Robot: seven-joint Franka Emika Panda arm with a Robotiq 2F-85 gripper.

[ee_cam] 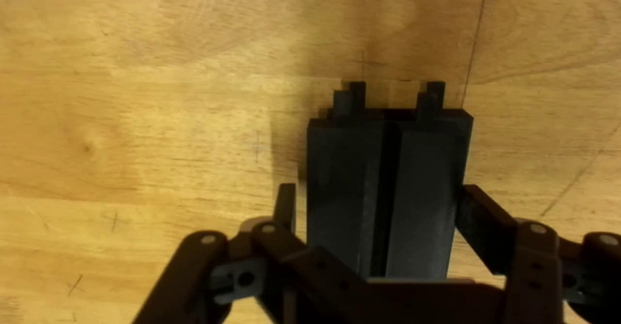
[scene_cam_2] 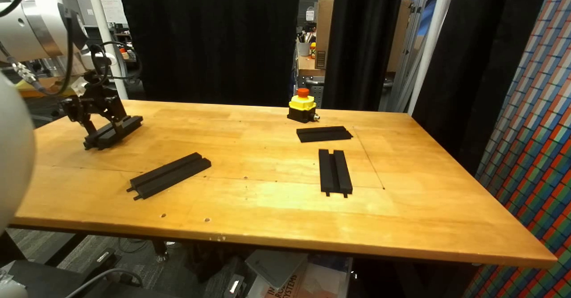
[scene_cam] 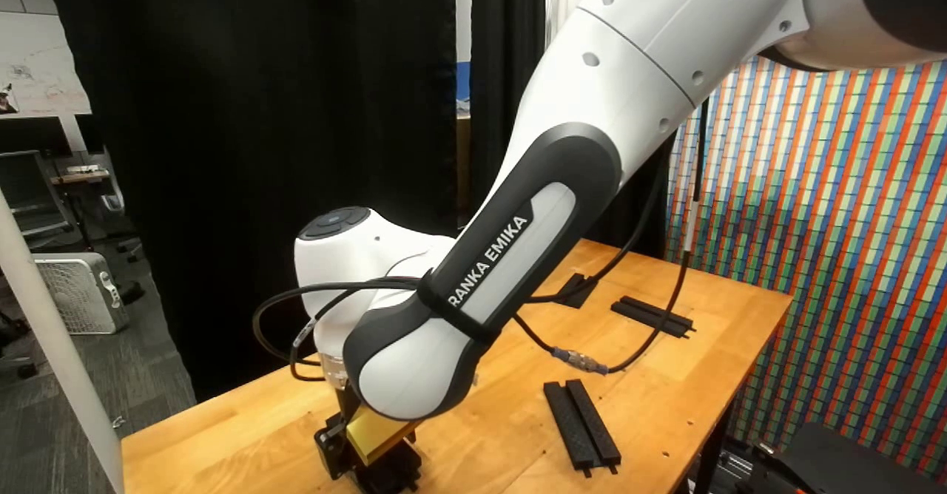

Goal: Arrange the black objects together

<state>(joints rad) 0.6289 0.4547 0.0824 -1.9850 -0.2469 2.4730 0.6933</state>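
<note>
The jaws stand apart, with a grooved black upper bar lying between them, stacked on a lower bar. In the wrist view the tabletop shows through between one jaw and the upper bar — whether the opposite jaw touches its side is hard to tell. Farther out, in an exterior view, a third bar lies nearest — well away lie a fourth bar and, just beside a yellow-and-red button, a fifth bar.

White arm, lettered black panel, cables, black hand
</note>
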